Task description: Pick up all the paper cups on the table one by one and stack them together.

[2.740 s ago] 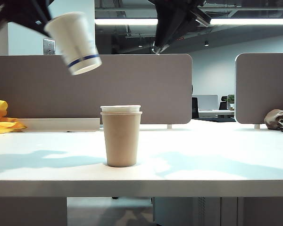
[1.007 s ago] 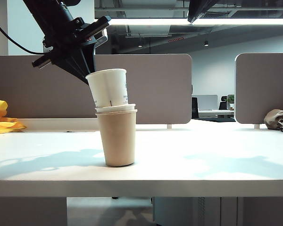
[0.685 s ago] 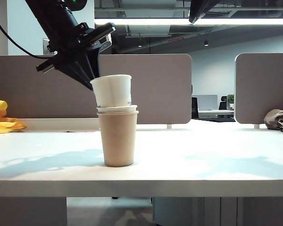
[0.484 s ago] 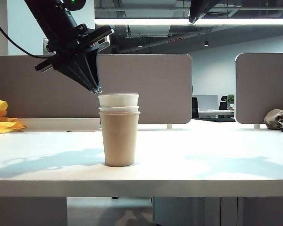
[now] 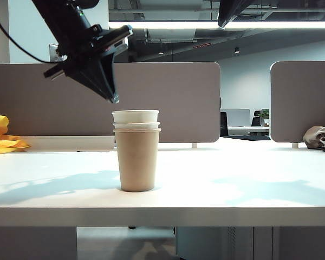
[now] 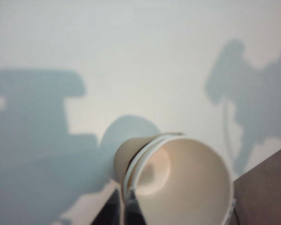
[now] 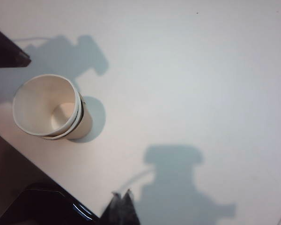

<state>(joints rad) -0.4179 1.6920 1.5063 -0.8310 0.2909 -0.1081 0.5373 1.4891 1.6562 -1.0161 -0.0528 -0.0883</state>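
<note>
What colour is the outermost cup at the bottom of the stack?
Plain tan; the outermost cup holds two white cups nested inside. It shows best in the exterior view.

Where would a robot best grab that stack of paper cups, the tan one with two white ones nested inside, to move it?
Probably the tan paper cup's bare tapered wall, from the side, jaws level below its rolled rim. The stack stands upright on the white table with free space around it; the white cups show only rims. The left gripper hovers above it; the right gripper is apart.

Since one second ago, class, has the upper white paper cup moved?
Yes. The upper white paper cup has dropped upright into the tan paper cup; against the grey partition panel, only its rim shows, free of the left gripper.
</note>
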